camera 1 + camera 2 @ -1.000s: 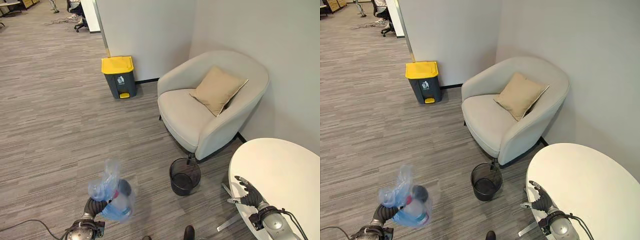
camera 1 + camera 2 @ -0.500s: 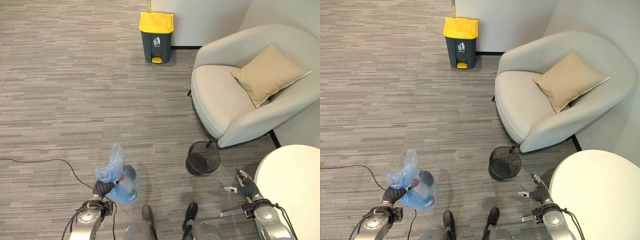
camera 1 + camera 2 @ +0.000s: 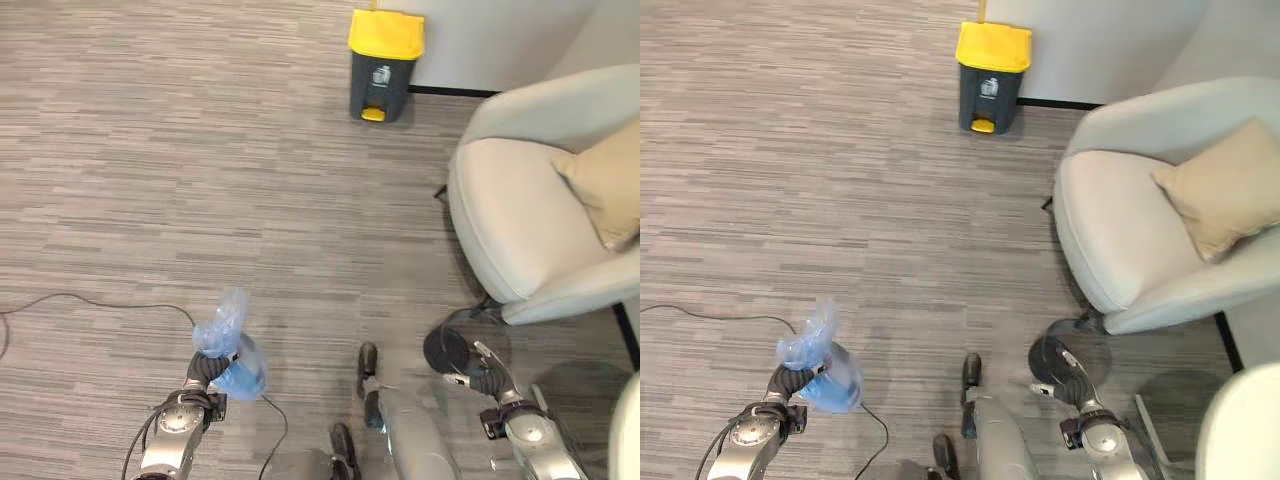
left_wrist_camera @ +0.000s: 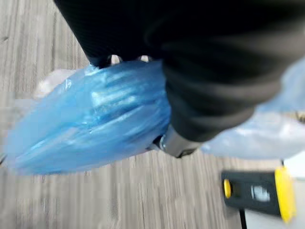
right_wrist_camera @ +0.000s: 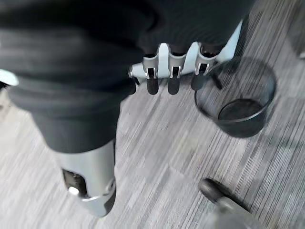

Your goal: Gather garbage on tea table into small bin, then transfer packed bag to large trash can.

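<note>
The packed bag (image 3: 228,345), thin blue plastic with a bottle-like shape showing through it, hangs in the left hand (image 3: 205,368), whose fingers are curled round the bag's gathered neck; the loose top of the bag stands up beyond the fingers and the full part bulges just beside them, clear of the carpeted floor (image 3: 150,180). In the left wrist view the blue plastic (image 4: 90,114) lies directly against the hand's dark cover. The large trash can (image 3: 385,66), dark grey with a yellow lid, stands well ahead of those fingers, against the wall. The right hand (image 3: 482,372) holds nothing, its fingers (image 5: 171,71) straight and slightly spread; the small bin (image 5: 236,98), a black mesh one, sits on the floor just past their tips. A light grey armchair (image 3: 1120,240) with a tan cushion (image 3: 1220,195) stands beyond the small bin.
</note>
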